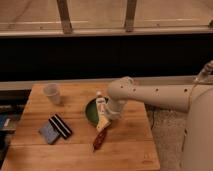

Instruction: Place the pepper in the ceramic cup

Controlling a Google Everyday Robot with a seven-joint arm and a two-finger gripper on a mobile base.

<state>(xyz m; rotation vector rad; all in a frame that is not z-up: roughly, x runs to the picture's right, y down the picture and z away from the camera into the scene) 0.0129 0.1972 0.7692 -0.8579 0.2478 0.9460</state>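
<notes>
Eyeing the pepper (pixel 99 140) lying loose on the bench (pixel 125 150) at lower centre, gripper (pixel 103 123) just above it by the green bowl (pixel 91 112), jaws spread and empty for the grab, ceramic cup (pixel 52 93) well apart, upper left.

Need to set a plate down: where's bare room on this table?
Free: the table right of the pepper; the strip between ceramic cup and green bowl. Crowded: centre, gripper beside the white bottle, just behind the pepper.
</notes>
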